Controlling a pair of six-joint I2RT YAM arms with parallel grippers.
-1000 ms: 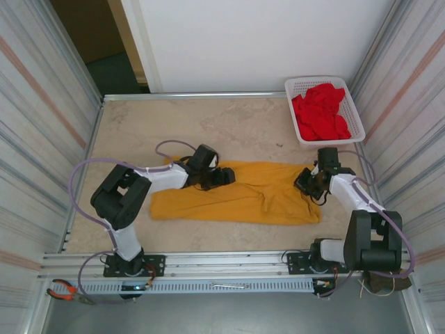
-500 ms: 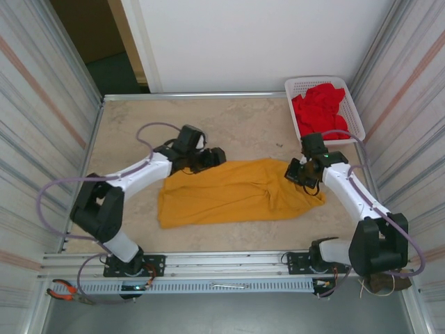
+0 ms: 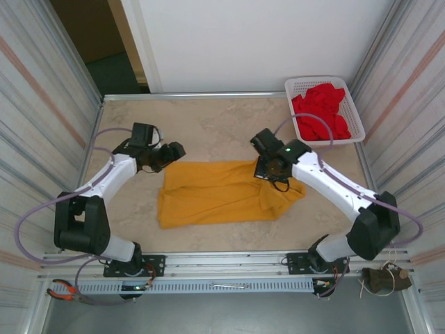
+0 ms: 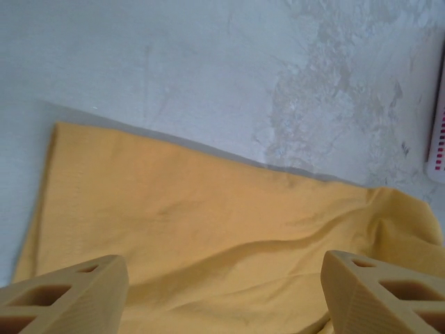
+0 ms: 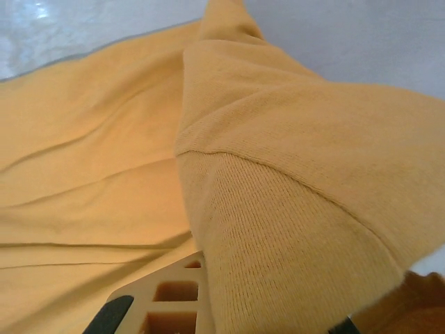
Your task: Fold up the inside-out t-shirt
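The inside-out t-shirt point(image 3: 215, 195) lies in the middle of the table point(image 3: 208, 115), nearer its front edge. Compared with a second ago it is shortened: its right end is now carried leftward and doubled over the body, so a first crosswise fold is judged to be under way. That end is held clenched in the right gripper point(image 3: 268, 170), and in the right wrist view a thick roll of cloth is draped beside one finger. The left gripper point(image 3: 174, 150) is drawn back off the shirt toward the table's left edge, its jaws released and empty, just beyond the shirt's far left corner.

The cloth is a soft mustard knit, finely ribbed, with a stitched seam and shallow wrinkles. The table top is pale and mottled like stone. A white perforated basket point(image 3: 356, 118) of red garments point(image 3: 320, 111) stands at the far right corner.
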